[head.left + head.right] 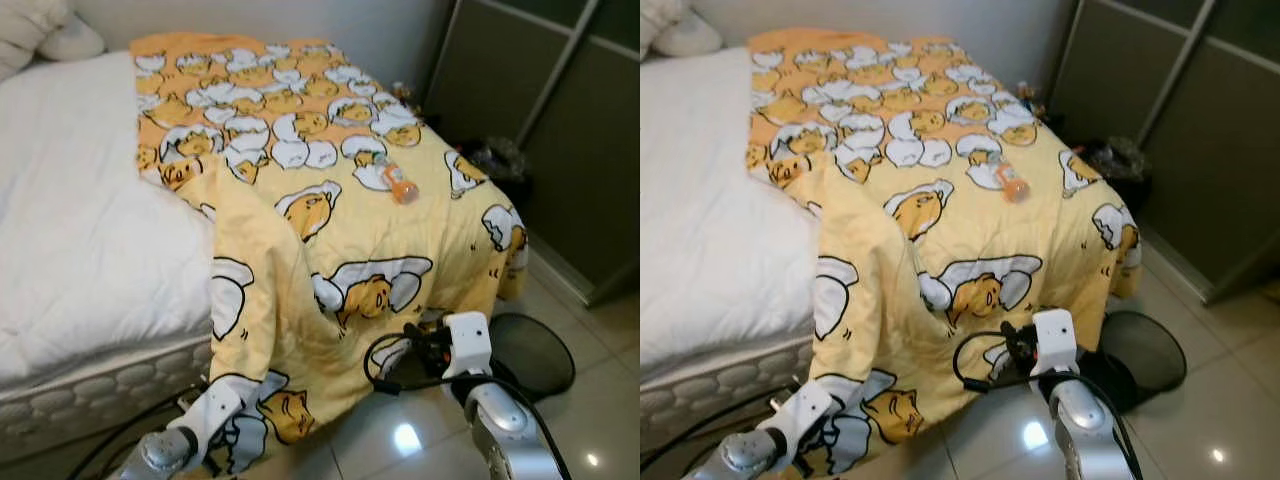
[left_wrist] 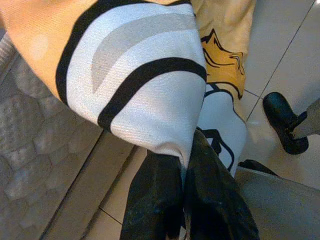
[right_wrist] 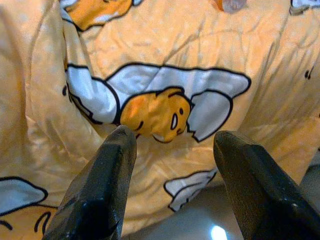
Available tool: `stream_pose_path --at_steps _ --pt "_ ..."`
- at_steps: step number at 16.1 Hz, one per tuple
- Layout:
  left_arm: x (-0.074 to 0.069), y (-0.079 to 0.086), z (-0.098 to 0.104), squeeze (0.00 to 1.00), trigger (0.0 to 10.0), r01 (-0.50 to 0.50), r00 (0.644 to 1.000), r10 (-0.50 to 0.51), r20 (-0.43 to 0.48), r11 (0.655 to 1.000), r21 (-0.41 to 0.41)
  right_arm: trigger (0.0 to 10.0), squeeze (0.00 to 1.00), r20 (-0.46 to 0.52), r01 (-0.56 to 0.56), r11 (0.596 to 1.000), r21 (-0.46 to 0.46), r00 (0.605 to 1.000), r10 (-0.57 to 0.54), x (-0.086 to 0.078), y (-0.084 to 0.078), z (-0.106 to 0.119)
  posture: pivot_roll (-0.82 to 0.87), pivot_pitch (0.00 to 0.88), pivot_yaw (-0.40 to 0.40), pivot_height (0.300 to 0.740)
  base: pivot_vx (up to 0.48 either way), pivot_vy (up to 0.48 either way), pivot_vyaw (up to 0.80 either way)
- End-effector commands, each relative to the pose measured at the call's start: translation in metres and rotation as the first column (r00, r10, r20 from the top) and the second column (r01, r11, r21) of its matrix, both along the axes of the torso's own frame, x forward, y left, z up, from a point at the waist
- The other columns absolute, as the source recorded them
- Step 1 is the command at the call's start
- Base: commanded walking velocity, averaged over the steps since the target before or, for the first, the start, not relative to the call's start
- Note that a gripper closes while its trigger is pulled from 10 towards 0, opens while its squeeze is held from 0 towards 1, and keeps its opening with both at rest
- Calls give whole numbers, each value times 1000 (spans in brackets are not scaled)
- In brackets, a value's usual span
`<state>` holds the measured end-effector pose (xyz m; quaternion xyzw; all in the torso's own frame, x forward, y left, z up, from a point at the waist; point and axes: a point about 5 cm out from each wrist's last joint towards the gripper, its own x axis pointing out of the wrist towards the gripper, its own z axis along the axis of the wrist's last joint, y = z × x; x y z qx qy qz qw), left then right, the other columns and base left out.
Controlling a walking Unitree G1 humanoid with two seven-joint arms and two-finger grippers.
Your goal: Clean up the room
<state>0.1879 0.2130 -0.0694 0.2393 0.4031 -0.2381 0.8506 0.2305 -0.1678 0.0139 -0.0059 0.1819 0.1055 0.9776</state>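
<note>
A yellow blanket (image 1: 300,150) printed with cartoon eggs covers the right side of the bed and hangs over its foot toward the floor. A small orange bottle (image 1: 398,185) lies on top of it near the right edge. Low at the bed's foot, my left gripper (image 2: 186,156) is shut on a hanging fold of the blanket (image 2: 145,80), with cloth pinched between the black fingers. My right gripper (image 3: 174,136) is open and points at the hanging blanket face (image 3: 165,100) without touching it; in the left eye view it is the right gripper (image 1: 428,342) below the blanket's edge.
Bare white mattress (image 1: 80,230) lies to the left, with pillows (image 1: 40,30) at the head. A black mesh round object (image 1: 535,352) sits on the glossy tiles at the right. Dark sliding wardrobe doors (image 1: 570,120) and a dark bag (image 1: 500,160) stand beyond.
</note>
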Motion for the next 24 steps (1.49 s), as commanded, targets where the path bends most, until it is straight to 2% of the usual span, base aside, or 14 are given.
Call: stream_pose_path --at_steps 1,3,5,6,8,12,13,16,17,18,20,21,22,24 --pt "3 0 1 0 10000 -24 1000 24 10 1000 -15 10000 0 8 -5 1000 -13 1000 5 2 -2 0 -47 0 -64 740 -480 0 0" --pt "-3 -1 -1 0 10000 -7 1000 7 -7 1000 -15 10000 0 5 -12 1000 -16 1000 12 1 -3 -1 -47 0 -68 740 -480 0 0" --pt "-6 -5 -4 0 10000 4 999 -5 -32 1000 -24 10000 0 2 -16 1000 -17 1000 16 2 -3 -1 -47 0 -76 740 0 0 0" --pt "-7 -11 -6 0 10000 41 998 -41 -44 999 -17 10000 0 1 -19 1000 -20 1000 19 2 -4 -1 -48 0 -79 740 0 0 0" --pt "-21 -34 -17 0 10000 212 965 -209 -160 977 5 10000 0 -4 -30 999 -30 1000 30 2 -5 -2 -52 0 -82 740 0 0 0" --pt "-29 -41 -22 0 10000 197 957 -196 -214 980 -16 10000 0 -6 -31 999 -34 1000 30 2 -7 -2 -61 0 -80 740 0 0 0" --pt "-33 -45 -25 0 10000 185 950 -185 -253 982 -23 10000 0 -7 -32 999 -36 999 32 2 -7 -3 -62 0 -79 740 0 0 0" --pt "-43 -40 -30 0 10000 202 943 -179 -279 978 53 10000 0 -11 -36 999 -36 999 35 1 -5 -4 -63 0 -76 740 0 0 0" --pt "-53 -36 -33 0 10000 236 922 -199 -333 969 76 10000 0 -13 -38 999 -35 999 37 0 -5 -4 -65 0 -74 740 0 0 0" --pt "-70 -29 -38 0 10000 263 886 -206 -415 961 83 10000 0 -18 -40 999 -34 999 39 -1 -5 -5 -61 0 -73 740 0 0 0" --pt "-91 -33 -42 0 10000 211 848 -188 -496 978 -11 10000 0 -31 -42 998 -36 999 41 -4 -6 -8 -60 0 -74 740 0 0 0" --pt "-96 -35 -44 0 10000 205 834 -197 -516 978 -41 10000 0 -34 -42 998 -37 999 41 -4 -7 -9 -59 0 -76 740 0 0 0" --pt "-123 -31 -48 0 10000 447 715 -367 -596 894 -14 10000 0 -42 -47 998 -41 998 45 -5 -7 -10 -58 0 -80 740 0 0 0" --pt "-135 -22 -50 0 10000 539 666 -401 -628 841 34 10000 0 -43 -51 998 -43 998 49 -5 -6 -10 -61 0 -80 740 0 0 0"
